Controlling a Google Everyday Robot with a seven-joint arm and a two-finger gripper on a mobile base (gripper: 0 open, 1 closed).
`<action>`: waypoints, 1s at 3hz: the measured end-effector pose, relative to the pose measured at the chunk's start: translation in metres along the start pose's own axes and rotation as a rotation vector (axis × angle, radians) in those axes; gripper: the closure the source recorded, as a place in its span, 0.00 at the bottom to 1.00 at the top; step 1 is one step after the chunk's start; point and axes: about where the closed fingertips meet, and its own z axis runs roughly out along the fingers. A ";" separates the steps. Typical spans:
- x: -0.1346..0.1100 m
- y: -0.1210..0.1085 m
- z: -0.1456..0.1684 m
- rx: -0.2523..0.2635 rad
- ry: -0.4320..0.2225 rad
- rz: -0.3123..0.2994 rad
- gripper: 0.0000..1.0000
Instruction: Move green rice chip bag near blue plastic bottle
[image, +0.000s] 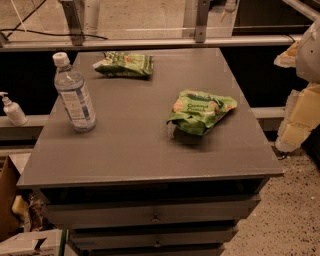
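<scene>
The green rice chip bag (200, 111) lies on the right half of the grey table top (135, 145), puffy and crinkled, with a dark green banner and tan chips pictured. The blue plastic bottle (75, 95) stands upright near the table's left edge, clear with a white cap and a blue-and-white label. A wide stretch of table separates the bag and the bottle. My gripper (294, 122) is at the right edge of the view, pale yellow and white. It is off the table's right side, to the right of the bag, and holds nothing that I can see.
A flatter, duller green bag (125, 64) lies at the table's back, left of centre. A small white pump bottle (12, 109) stands on a ledge left of the table. Drawers (155, 216) sit below the table front. A metal rail (150, 42) runs behind the table.
</scene>
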 end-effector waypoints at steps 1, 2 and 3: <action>0.000 0.000 0.000 0.000 0.000 0.000 0.00; -0.019 -0.013 0.021 -0.006 -0.068 -0.026 0.00; -0.057 -0.033 0.065 -0.051 -0.172 -0.052 0.00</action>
